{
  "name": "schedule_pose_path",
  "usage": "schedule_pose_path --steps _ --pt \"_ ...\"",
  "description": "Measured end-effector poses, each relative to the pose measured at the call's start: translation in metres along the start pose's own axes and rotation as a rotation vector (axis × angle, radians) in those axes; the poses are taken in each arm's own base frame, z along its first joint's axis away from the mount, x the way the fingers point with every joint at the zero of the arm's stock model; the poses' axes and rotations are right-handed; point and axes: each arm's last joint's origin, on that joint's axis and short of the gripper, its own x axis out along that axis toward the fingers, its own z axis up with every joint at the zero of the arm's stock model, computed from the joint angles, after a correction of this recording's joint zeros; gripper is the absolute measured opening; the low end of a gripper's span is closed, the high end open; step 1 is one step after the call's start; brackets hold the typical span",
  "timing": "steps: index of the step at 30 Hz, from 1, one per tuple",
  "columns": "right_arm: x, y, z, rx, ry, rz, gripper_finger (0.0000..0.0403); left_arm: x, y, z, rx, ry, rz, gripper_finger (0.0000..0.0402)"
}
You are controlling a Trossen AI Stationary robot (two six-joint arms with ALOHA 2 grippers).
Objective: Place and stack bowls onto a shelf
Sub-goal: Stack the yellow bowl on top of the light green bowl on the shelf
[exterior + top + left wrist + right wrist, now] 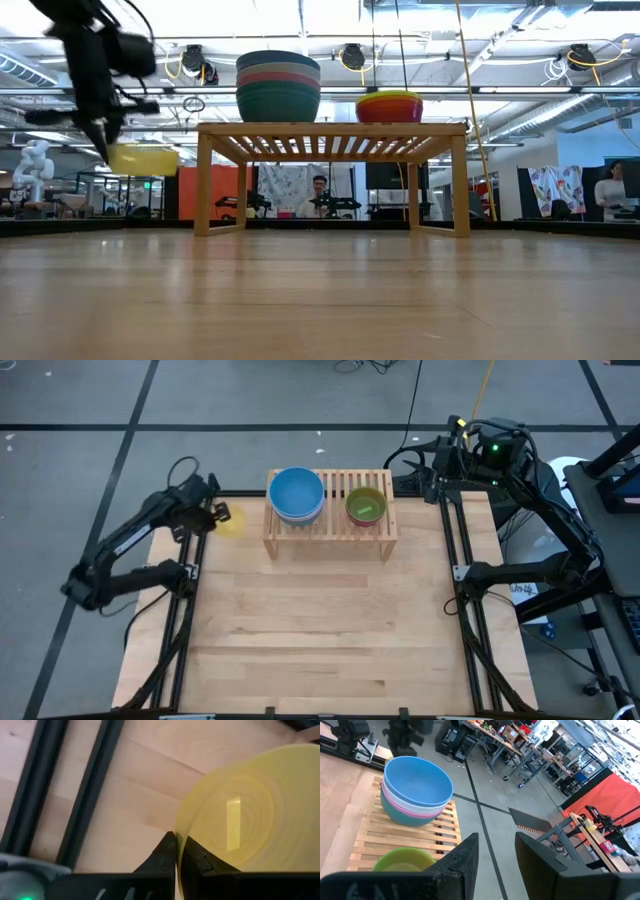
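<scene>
High view: the left gripper [218, 513] pinches the rim of the yellow bowl [233, 522], fingers fully closed, just beside the shelf [385, 531] and raised off the counter [320, 630]. Beyond it on the shelf sits a stack topped by the blue bowl [296, 493], then a second stack topped by the lime green bowl [366, 505]. The right gripper [495, 852] waits past the shelf's far end, fingers spread, holding nothing.

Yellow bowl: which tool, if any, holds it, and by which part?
The left tool holds the yellow bowl by its rim, fingers shut on the edge.
</scene>
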Motion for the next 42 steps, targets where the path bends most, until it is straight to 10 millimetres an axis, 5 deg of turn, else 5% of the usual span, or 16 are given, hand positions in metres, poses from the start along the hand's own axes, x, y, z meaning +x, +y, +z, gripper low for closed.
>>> schedule_pose_path --steps 13,23,32,42 --pt "0.0 0.0 0.0 0.0 -0.001 -0.001 0.0121 -0.081 0.035 -0.042 0.161 -0.138 -0.385 0.0003" --pt "0.0 0.001 -0.001 -0.018 0.006 0.011 0.0121 -0.162 0.028 -0.043 0.388 -0.165 -0.5 0.0002" --pt "-0.003 0.011 0.0 -0.039 -0.063 0.182 0.0121 -0.184 -0.031 -0.04 0.684 -0.104 -0.529 0.0002" --pt "-0.006 0.034 0.006 -0.073 -0.066 0.333 0.0121 -0.195 -0.129 -0.078 0.95 -0.023 -0.72 0.0002"
